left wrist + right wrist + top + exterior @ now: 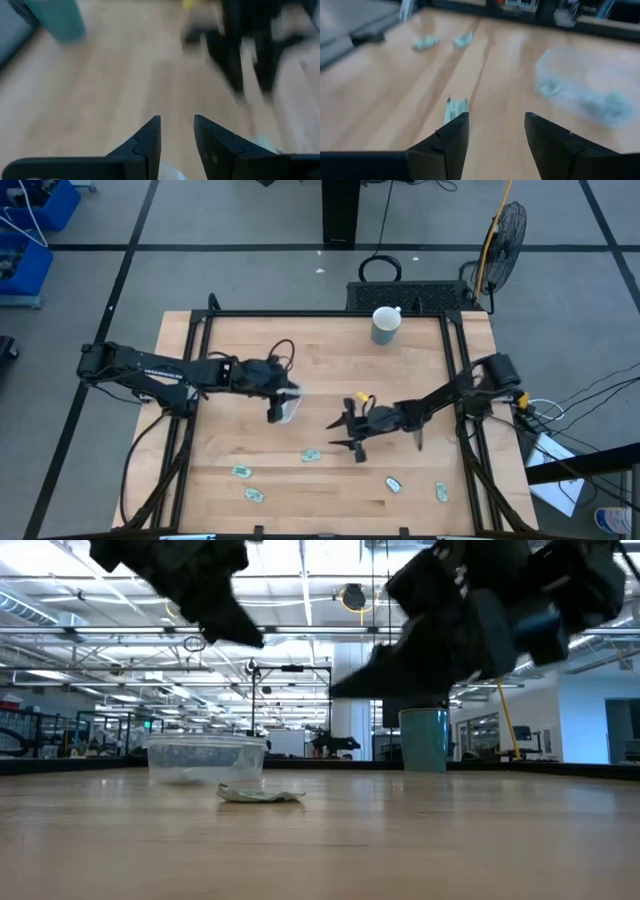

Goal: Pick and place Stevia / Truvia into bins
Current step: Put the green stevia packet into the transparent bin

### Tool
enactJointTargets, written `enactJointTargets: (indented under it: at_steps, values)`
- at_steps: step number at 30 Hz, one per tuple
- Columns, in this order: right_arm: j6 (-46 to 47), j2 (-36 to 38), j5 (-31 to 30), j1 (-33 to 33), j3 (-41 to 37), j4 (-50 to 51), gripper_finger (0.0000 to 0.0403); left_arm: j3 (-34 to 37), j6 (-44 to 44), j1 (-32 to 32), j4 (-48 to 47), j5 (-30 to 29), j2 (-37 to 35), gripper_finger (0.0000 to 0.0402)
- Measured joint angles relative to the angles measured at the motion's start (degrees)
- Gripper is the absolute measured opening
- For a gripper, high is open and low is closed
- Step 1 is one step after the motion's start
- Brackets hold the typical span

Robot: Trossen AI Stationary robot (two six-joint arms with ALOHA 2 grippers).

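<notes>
The clear bin (pixel 285 411) stands left of the table's middle on its flat base, with a few pale green packets inside (pixel 607 105). My left gripper (pixel 283 390) hovers just above the bin, its fingers (pixel 177 134) slightly apart and holding nothing. My right gripper (pixel 345 433) is open in mid-table, right of the bin, above the wood. One packet (pixel 455 109) lies flat just ahead of its fingers (pixel 311 455). Several more packets lie flat near the near edge (pixel 241 472) (pixel 256 494) (pixel 393 484) (pixel 441 492). In the low view the bin (pixel 205 760) and one packet (pixel 260 794) show.
A grey-green mug (pixel 385 325) stands upright near the far edge, right of centre, and shows in the low view (pixel 424 740). A dark frame rail (pixel 452 370) runs along the table's sides. Bare wood lies between the bin and the mug.
</notes>
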State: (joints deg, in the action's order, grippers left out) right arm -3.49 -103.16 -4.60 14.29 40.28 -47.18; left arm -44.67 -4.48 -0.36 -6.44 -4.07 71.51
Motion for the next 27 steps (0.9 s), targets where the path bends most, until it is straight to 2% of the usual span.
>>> enactJointTargets:
  at_steps: [4,8,11,15,22,27]
  values:
    - [-1.9,-8.1,0.3,0.6,5.3,0.6,0.0178,0.0,1.2,0.3,2.7,-5.7,-0.1,0.0120]
    - [-1.2,-13.3,2.4,0.8,10.0,0.7,0.0169,0.0,1.2,0.8,1.7,-7.0,-0.1,0.0120]
    - [1.2,-14.9,6.4,0.3,11.3,0.7,0.0159,0.0,1.2,0.8,1.2,-7.0,-0.1,0.0120]
    - [3.7,-14.9,8.6,-0.1,12.0,4.3,0.0141,0.0,1.1,1.0,0.5,-7.0,-0.1,0.0120]
    - [2.8,-14.8,4.5,0.7,12.3,8.9,0.0104,0.1,0.9,1.0,0.6,-6.5,-0.1,0.0120]
    - [1.6,-14.8,4.1,0.8,12.4,10.4,0.0060,0.1,0.9,1.0,0.6,-6.5,-0.1,0.0120]
